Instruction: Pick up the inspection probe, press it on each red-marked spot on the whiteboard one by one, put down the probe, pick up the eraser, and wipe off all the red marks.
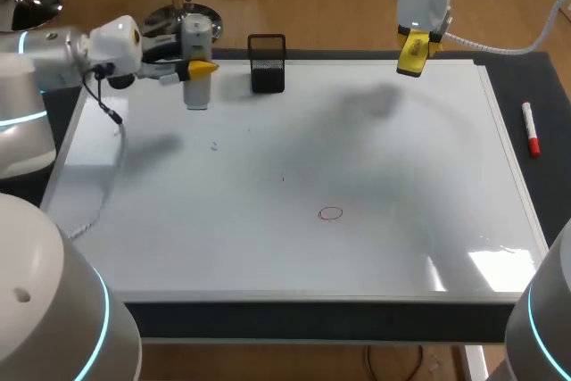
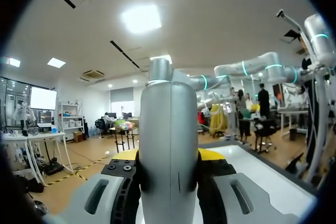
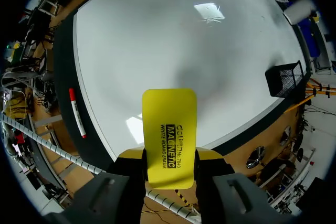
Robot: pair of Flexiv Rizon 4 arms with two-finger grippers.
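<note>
The left gripper (image 1: 203,68) was clamped on the inspection probe (image 1: 196,91), a grey cylinder. Its yellow tips pressed on the probe from both sides and held it upright above the whiteboard's (image 1: 401,176) far left corner. In the left wrist view the probe filled the gap between the fingers.

The right gripper (image 3: 169,153) pinched a yellow eraser (image 1: 413,55) between its two fingers and hung above the whiteboard's far edge, towards the right corner.

One red mark (image 1: 331,213), a small outlined oval, lay on the whiteboard near its middle, somewhat towards the near edge and well apart from both grippers.

A black mesh holder (image 1: 267,64) stood at the far edge, just right of the probe. A red marker (image 1: 531,129) lay on the dark table (image 1: 553,86) beside the whiteboard's right edge.
</note>
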